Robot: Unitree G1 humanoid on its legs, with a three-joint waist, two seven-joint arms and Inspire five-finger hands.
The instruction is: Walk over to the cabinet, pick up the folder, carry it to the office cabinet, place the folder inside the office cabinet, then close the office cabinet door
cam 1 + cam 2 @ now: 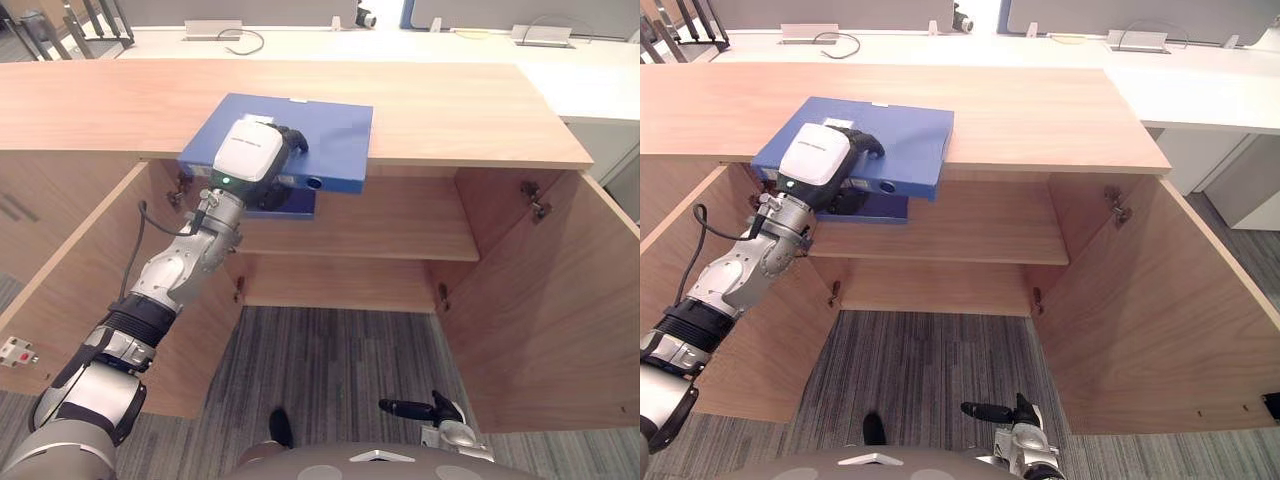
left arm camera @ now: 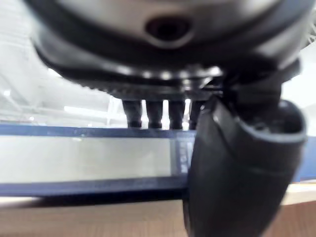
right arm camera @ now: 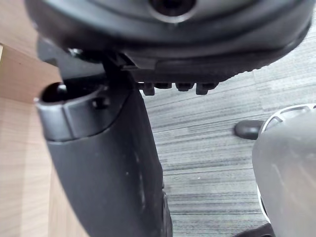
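A blue folder [image 1: 325, 135] lies flat on the wooden cabinet top [image 1: 450, 110], its spine edge jutting out past the front edge. My left hand [image 1: 250, 152] is shut on that overhanging edge, fingers curled over the top and thumb underneath. The left wrist view looks along the folder's spine [image 2: 89, 158], with my thumb [image 2: 242, 168] in front and the fingers behind it. My right hand [image 1: 415, 408] hangs low over the carpet, open, holding nothing.
The cabinet stands open below the top, with another blue folder on the shelf [image 1: 400, 225] inside. Its right door [image 1: 560, 310] and left door [image 1: 60, 300] swing out toward me. A white desk [image 1: 600, 70] with cables runs behind. Grey carpet [image 1: 330, 350] lies in front.
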